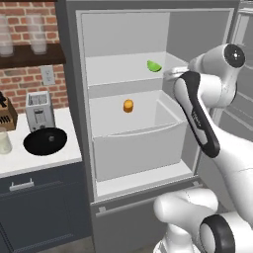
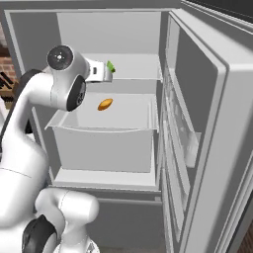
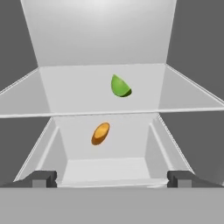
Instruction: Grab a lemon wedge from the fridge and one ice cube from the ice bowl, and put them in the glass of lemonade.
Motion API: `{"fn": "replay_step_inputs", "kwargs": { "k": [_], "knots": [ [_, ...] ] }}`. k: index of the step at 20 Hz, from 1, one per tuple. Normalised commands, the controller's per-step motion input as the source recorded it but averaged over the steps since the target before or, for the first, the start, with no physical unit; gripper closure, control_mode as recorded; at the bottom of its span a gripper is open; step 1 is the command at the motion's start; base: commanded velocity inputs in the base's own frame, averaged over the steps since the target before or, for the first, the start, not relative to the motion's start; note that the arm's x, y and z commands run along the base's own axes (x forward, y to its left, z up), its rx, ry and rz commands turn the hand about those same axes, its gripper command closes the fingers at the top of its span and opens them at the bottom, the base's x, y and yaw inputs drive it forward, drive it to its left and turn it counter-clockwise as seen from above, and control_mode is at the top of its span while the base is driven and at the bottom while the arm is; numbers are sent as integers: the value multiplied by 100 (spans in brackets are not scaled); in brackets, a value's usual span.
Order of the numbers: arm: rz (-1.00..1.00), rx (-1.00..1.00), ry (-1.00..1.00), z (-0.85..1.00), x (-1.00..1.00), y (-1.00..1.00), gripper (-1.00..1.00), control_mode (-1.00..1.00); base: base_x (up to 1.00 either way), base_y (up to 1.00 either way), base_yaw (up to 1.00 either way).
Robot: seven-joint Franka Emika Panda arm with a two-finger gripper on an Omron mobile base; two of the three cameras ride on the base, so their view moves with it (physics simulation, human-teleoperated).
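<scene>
We see the fridge standing open, with the lemon wedge lying on its white shelf above an orange fruit in the drawer. Our gripper hangs before them, jaws spread wide and holding nothing.

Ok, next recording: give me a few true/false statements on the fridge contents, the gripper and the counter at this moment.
1. The fridge door is open. True.
2. The lemon wedge lies in the drawer. False: it lies on the shelf above the drawer.
3. The gripper is open and holds nothing. True.
4. The orange fruit sits beside the wedge on the shelf. False: it is in the drawer below.
5. The ice bowl is on the counter by the toaster. True.
</scene>
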Motion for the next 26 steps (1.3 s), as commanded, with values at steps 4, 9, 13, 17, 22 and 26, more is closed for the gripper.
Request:
{"fn": "replay_step_inputs", "kwargs": {
  "k": [4, 9, 13, 17, 22, 26],
  "knots": [
    [0, 0, 0, 2, 42, -3, -100, -100, 0, 0, 0],
    [0, 0, 0, -1, 46, -11, -100, -100, 0, 0, 0],
    [2, 0, 0, -8, 43, -5, -100, -100, 0, 0, 0],
    [8, 0, 2, -2, 54, 0, -100, -100, 0, 0, 0],
    [10, 0, 4, -4, 50, 0, -100, -100, 0, 0, 0],
    [6, 0, 6, -9, 51, 0, -100, -100, 0, 0, 0]
  ]
}}
